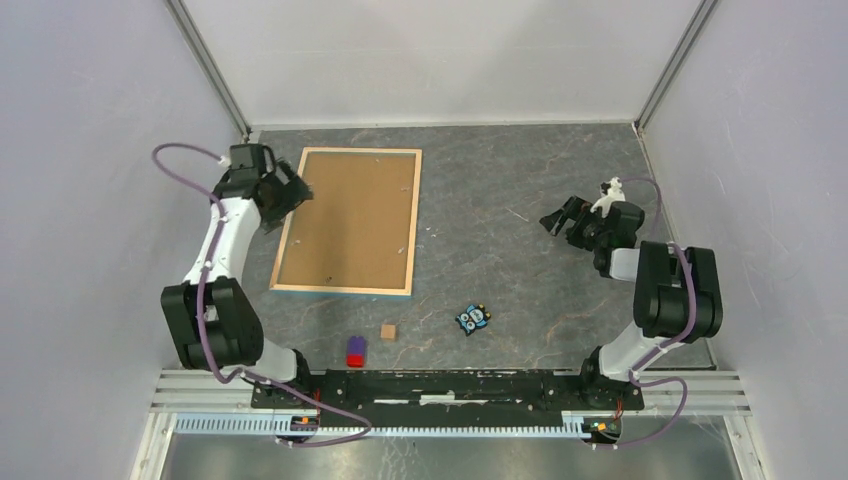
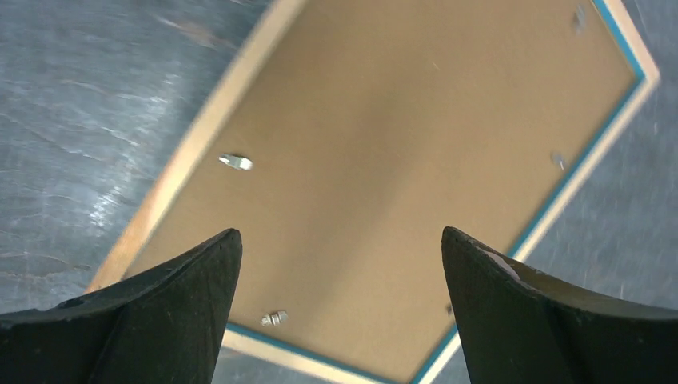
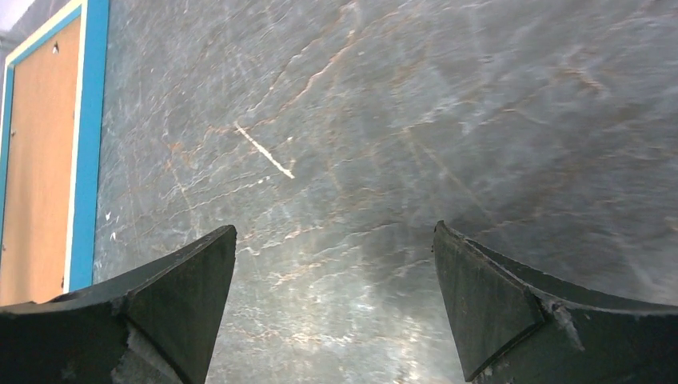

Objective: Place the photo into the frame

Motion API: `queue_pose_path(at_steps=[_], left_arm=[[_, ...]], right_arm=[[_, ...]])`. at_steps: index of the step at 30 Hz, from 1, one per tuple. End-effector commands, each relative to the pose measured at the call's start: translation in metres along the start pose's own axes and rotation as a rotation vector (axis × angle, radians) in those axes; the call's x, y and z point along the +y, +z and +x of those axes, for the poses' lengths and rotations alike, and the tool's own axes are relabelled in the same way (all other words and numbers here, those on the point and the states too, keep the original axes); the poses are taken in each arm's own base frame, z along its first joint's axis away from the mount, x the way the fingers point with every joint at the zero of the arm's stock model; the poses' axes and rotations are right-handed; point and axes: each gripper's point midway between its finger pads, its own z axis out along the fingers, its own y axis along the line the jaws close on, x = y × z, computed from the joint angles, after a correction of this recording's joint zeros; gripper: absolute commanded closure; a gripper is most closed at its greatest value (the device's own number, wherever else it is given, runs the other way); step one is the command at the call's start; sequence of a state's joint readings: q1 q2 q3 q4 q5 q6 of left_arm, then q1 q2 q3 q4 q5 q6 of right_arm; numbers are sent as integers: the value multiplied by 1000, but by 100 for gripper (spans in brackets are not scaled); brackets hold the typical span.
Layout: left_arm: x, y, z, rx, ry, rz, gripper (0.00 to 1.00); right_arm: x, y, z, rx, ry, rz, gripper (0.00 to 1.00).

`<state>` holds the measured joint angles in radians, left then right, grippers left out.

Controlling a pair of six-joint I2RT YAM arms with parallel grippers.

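Note:
The frame (image 1: 340, 290) lies face down at the table's left centre, light wood rim up, a thin blue edge showing. A plain brown backing board (image 1: 350, 220) fills it. The photo is not in view. My left gripper (image 1: 290, 197) is open and empty, hovering over the frame's left edge; in the left wrist view (image 2: 340, 232) the board (image 2: 384, 160), the rim (image 2: 188, 144) and small metal tabs (image 2: 236, 162) lie below it. My right gripper (image 1: 556, 220) is open and empty over bare table at the right (image 3: 333, 226); the frame's blue edge (image 3: 84, 144) shows at far left.
A blue owl toy (image 1: 473, 318), a small brown cube (image 1: 388, 331) and a red and purple block (image 1: 355, 350) lie near the front. White walls (image 1: 100, 120) enclose the table on three sides. A metal rail (image 1: 450, 385) runs along the near edge.

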<state>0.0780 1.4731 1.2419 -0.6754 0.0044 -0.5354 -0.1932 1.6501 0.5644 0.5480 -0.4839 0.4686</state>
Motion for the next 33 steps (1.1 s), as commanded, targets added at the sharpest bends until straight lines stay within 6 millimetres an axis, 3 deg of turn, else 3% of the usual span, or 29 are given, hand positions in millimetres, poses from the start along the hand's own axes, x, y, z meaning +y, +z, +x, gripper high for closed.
queue_pose_path(at_steps=[1,7,15,18,24,33], left_arm=[[21,27,-40,-134,-227,44,0],[68,83,-41,-70,-388,57,0],[75,122,-27,62,-324,71,0],[75,128,-16,112,-331,78,0],[57,132,13,212,-419,179,6],[-3,119,54,331,-417,333,16]], right_arm=[[36,9,-11,-14,-63,-59,2],[107,29,5,43,-151,-174,2],[179,49,30,109,-270,-266,2],[194,54,39,130,-312,-268,2],[196,60,46,152,-350,-231,2],[175,65,49,174,-392,-134,2]])
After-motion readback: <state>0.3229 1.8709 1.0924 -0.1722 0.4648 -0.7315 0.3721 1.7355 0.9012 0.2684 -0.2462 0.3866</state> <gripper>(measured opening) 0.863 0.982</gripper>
